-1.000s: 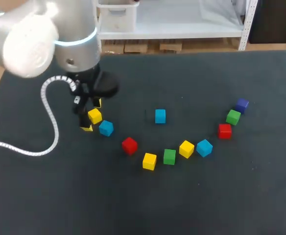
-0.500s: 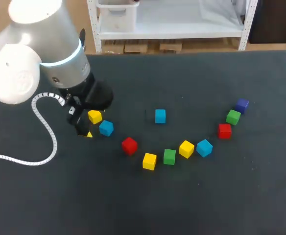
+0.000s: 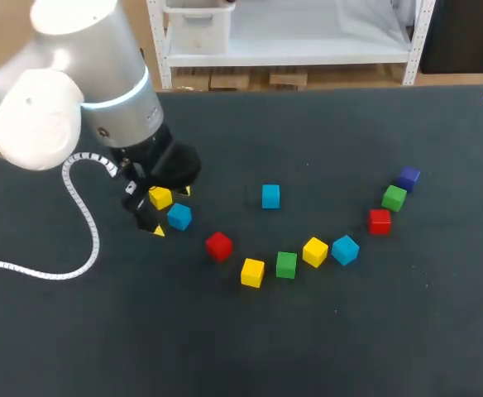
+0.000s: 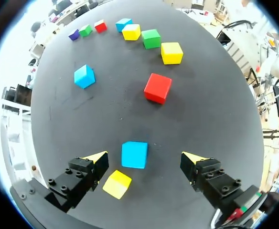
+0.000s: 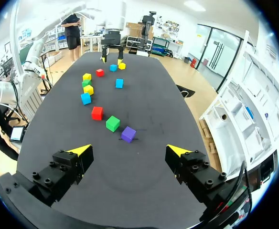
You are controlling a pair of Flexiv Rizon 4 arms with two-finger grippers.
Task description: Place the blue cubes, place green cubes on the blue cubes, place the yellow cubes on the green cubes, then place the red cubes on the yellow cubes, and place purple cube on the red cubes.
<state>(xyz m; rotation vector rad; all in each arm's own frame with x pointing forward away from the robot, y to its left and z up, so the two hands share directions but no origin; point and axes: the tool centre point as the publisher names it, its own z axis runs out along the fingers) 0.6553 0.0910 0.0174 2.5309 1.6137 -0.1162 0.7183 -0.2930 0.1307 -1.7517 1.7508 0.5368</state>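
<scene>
The left arm point(image 3: 68, 99) comes in from the left and holds the left end effector point(image 4: 145, 157) low over the dark tabletop point(image 3: 349, 331). Its yellow-tipped fingers are spread wide. The near blue cube point(image 4: 134, 154) lies between them, with a clear gap to each finger. The end yellow cube point(image 4: 117, 184) sits just beside that blue cube, close to one finger. I cannot tell whether the two cubes' corners touch.

In the head view the remaining cubes curve away to the right in a loose arc, and none is stacked:
- the left red cube point(image 3: 218, 246)
- the low yellow cube point(image 3: 252, 271)
- the middle green cube point(image 3: 286, 264), just beside the low yellow cube
- the middle yellow cube point(image 3: 314, 251)
- the right blue cube point(image 3: 345, 249)
- the right red cube point(image 3: 380, 221)
- the far green cube point(image 3: 394, 197)
- the purple cube point(image 3: 408, 176)

The lone blue cube point(image 3: 270, 196) stands apart inside the curve, well clear of the others.

The right end effector point(image 5: 130, 150) hangs above the right end of the tabletop, well apart from the arc. Its fingers are spread with nothing between them. In the right wrist view the purple cube is the nearest cube ahead of it, with the far green cube next behind.
</scene>
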